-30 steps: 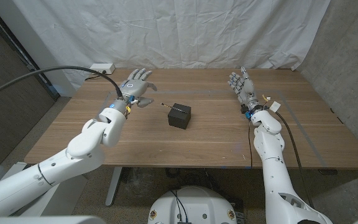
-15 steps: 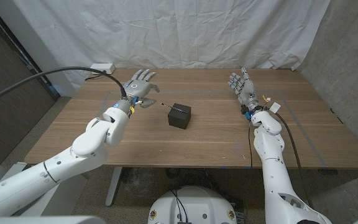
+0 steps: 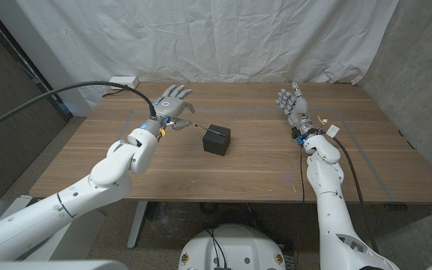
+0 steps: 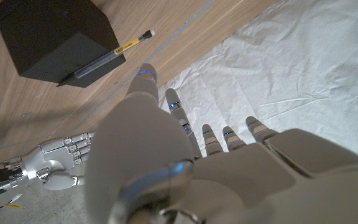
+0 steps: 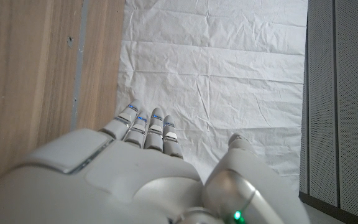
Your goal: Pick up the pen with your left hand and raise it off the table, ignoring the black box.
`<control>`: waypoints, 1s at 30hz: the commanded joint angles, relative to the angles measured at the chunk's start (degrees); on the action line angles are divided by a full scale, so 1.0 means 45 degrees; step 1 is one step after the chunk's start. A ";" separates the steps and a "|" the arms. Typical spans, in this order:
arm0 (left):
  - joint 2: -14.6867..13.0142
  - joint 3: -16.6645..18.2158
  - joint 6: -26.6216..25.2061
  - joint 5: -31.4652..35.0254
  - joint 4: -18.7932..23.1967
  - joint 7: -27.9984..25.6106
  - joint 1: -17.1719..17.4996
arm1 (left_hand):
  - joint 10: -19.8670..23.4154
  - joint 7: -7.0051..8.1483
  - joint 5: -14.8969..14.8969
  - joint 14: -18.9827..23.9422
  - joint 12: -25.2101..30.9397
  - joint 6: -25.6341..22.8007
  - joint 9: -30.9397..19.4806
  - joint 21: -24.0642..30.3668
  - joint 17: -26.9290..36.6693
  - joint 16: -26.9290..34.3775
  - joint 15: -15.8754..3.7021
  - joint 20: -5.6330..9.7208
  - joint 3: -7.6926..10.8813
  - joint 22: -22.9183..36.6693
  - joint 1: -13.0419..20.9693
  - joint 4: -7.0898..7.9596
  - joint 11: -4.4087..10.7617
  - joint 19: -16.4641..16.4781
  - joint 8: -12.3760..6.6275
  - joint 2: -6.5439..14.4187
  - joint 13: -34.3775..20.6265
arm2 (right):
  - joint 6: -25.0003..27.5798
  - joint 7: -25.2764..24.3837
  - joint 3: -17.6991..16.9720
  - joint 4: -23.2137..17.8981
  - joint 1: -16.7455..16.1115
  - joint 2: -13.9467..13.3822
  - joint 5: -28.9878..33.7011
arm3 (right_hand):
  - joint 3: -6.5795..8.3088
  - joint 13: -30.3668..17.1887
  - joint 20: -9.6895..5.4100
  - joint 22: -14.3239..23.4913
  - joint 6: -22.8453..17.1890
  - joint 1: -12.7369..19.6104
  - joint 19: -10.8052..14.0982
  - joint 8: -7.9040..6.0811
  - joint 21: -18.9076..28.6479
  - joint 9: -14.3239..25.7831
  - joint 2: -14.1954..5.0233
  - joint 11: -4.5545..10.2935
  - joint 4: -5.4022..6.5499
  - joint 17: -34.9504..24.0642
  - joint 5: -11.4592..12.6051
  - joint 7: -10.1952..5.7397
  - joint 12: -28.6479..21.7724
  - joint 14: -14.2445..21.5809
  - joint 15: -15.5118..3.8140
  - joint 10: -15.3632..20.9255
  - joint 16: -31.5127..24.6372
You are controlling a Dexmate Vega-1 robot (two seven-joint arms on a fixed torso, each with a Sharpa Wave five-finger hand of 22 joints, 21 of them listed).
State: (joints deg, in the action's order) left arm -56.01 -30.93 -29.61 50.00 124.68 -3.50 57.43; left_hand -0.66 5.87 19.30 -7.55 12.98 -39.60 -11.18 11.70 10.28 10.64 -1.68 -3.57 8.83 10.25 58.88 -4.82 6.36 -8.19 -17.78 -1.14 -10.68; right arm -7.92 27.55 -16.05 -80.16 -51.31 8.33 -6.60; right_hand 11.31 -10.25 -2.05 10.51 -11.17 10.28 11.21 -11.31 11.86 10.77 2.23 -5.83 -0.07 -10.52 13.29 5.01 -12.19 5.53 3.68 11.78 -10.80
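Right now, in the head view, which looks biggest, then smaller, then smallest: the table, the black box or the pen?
1. The wooden table, by far the largest.
2. The black box.
3. The pen, a thin sliver beside the left hand.

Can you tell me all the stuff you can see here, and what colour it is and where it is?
table: one, brown wood, under everything.
black box: one, black, middle of the table.
pen: one, dark with a yellow band, lying on top of the black box.
sheet: one, white, hanging behind the table.
power strip: one, white, at the table's far left corner.
left hand: one, grey, fingers spread, near the pen, holding nothing.
right hand: one, grey, fingers apart, over the table's right side, holding nothing.
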 commanded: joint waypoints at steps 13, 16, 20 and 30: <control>0.0045 -0.0080 0.0367 0.0167 -0.0389 0.0195 -0.0056 | 0.0159 0.0113 0.0017 0.0131 -0.0055 -0.0396 -0.0028 0.0036 0.0023 0.0084 -0.0159 -0.0065 -0.0333 0.0048 -0.0224 0.0062 0.0004 0.0073 0.0032 -0.0151 0.0009 | -0.0044 -0.0130 -0.0008 -0.0026 -0.0123 0.0092 0.0008 | -0.0060 -0.0066 -0.0021 0.0063 -0.0135 -0.0064 0.0089 -0.0061 0.0025 0.0028 -0.0095 0.0035 0.0010 -0.0062 0.0051 0.0048 -0.0064 0.0110 0.0069 0.0111 -0.0039; 0.0022 -0.0218 0.0492 0.0461 -0.0503 0.0117 -0.0146 | 0.0102 0.0109 0.0036 0.0023 -0.0105 -0.0404 -0.0029 0.0030 0.0015 0.0027 -0.0513 -0.0068 -0.0370 0.0049 -0.0191 0.0048 0.0070 0.0072 0.0073 -0.0165 0.0008 | -0.0056 -0.0142 -0.0007 -0.0044 -0.0140 0.0108 -0.0001 | -0.0065 -0.0066 -0.0020 0.0063 -0.0134 -0.0065 0.0089 -0.0058 0.0024 0.0029 -0.0098 0.0042 0.0008 -0.0062 0.0051 0.0040 -0.0062 0.0107 0.0059 0.0111 -0.0036; 0.0049 -0.0370 0.0711 0.0739 -0.0686 0.0226 -0.0318 | -0.0034 0.0202 0.0063 -0.0072 -0.0186 -0.0430 -0.0032 0.0017 0.0007 -0.0015 -0.0837 -0.0041 -0.0418 0.0051 -0.0153 0.0038 0.0278 0.0055 0.0125 -0.0163 0.0005 | -0.0043 -0.0172 -0.0011 -0.0101 -0.0175 0.0123 -0.0005 | -0.0070 -0.0066 -0.0021 0.0063 -0.0138 -0.0066 0.0089 -0.0058 0.0023 0.0029 -0.0100 0.0042 0.0005 -0.0062 0.0050 0.0038 -0.0059 0.0105 0.0061 0.0112 -0.0034; 0.0213 -0.0383 0.1176 0.0774 -0.1090 -0.0202 -0.0432 | -0.0047 0.0306 0.0093 -0.0049 -0.0211 -0.0422 -0.0039 0.0014 -0.0007 -0.0008 -0.0873 0.0016 -0.0471 0.0054 -0.0086 0.0018 0.0283 0.0059 0.0201 -0.0149 0.0000 | -0.0010 -0.0266 -0.0041 -0.0272 -0.0317 0.0161 -0.0016 | -0.0082 -0.0067 -0.0023 0.0064 -0.0141 -0.0070 0.0094 -0.0052 0.0022 0.0029 -0.0109 0.0070 -0.0001 -0.0063 0.0048 0.0038 -0.0047 0.0102 0.0062 0.0100 -0.0028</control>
State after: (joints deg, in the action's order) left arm -55.55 -32.21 -26.34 52.62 121.51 -2.88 56.21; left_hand -0.90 6.93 19.29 -7.25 12.07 -41.10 -11.19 11.70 10.12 10.64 -1.97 -3.87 6.78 10.25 58.37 -4.69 7.02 -7.88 -16.86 -1.65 -10.68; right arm -8.05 26.74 -16.13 -80.79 -52.19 8.87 -6.65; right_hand 11.14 -10.25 -2.05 10.51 -11.48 9.82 11.21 -11.31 11.86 10.77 1.78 -5.83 0.11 -10.52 13.29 5.33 -12.19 5.74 3.89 11.77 -10.80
